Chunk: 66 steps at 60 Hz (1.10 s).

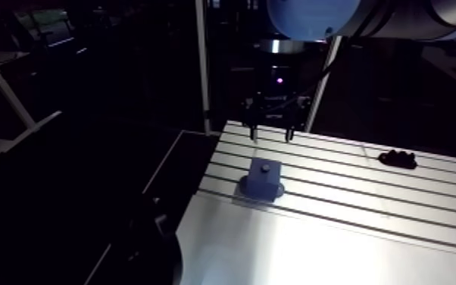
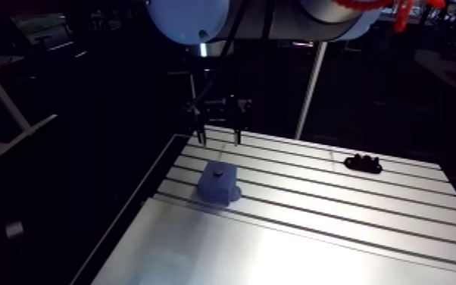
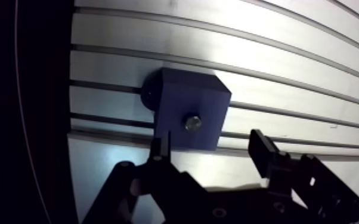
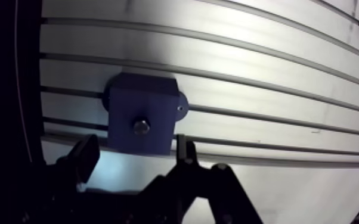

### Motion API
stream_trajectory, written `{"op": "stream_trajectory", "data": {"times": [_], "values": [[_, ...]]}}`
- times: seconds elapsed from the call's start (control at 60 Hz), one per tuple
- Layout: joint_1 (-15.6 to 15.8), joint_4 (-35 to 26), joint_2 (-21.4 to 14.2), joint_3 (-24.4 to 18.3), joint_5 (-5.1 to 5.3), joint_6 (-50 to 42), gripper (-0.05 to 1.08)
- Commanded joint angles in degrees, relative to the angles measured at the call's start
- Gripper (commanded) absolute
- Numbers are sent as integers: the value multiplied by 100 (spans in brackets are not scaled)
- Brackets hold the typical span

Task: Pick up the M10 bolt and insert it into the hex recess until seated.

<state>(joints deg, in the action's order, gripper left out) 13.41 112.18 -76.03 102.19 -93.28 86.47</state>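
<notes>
Arm view, L to R. Just left of ctr: blue block (image 1: 263, 180), standing flat on slotted alu table (image 1: 367, 242), straddling the slots, close to table's left edge. Widens into a base flange at the bottom. On block's top face, at ctr: small dark spot, i.e. M10 bolt (image 1: 266, 165). Not lying loose on the table; sits in the block.

Upper ctr, directly above block in frame: gripper (image 1: 271, 136), hanging vertical from the wrist, tips pointing down, apart from block and bolt.

Upper right of table, near its far edge: small black lumpy part (image 1: 398, 158), well apart from block and gripper. Type not legible.

Wrist view. Confirms bolt as a metallic head at ctr of block's top face, set into the top. Depth of seating: cannot tell. Block lies just ahead of gripper, offset toward one finger rather than centred. Fingers (image 3: 264, 154) spread wide, nothing held between them, no contact w/ block or bolt. Flange ear (image 4: 182, 109) w/ a small hole projects from block's side, lying over a table slot. Same black part visible far beyond block, at the view's edge.
</notes>
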Motion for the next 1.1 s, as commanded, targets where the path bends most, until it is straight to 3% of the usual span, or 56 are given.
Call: {"op": "stream_trajectory", "data": {"times": [0.017, 0.85, 0.983, 1.1], "values": [[-5, 44, 21, 33, 25, -275, 108], [-76, 315, 154, 366, 68, -398, 108], [-75, 310, 188, 385, 161, -390, 108], [-75, 310, 198, 394, 181, -390, 108]]}}
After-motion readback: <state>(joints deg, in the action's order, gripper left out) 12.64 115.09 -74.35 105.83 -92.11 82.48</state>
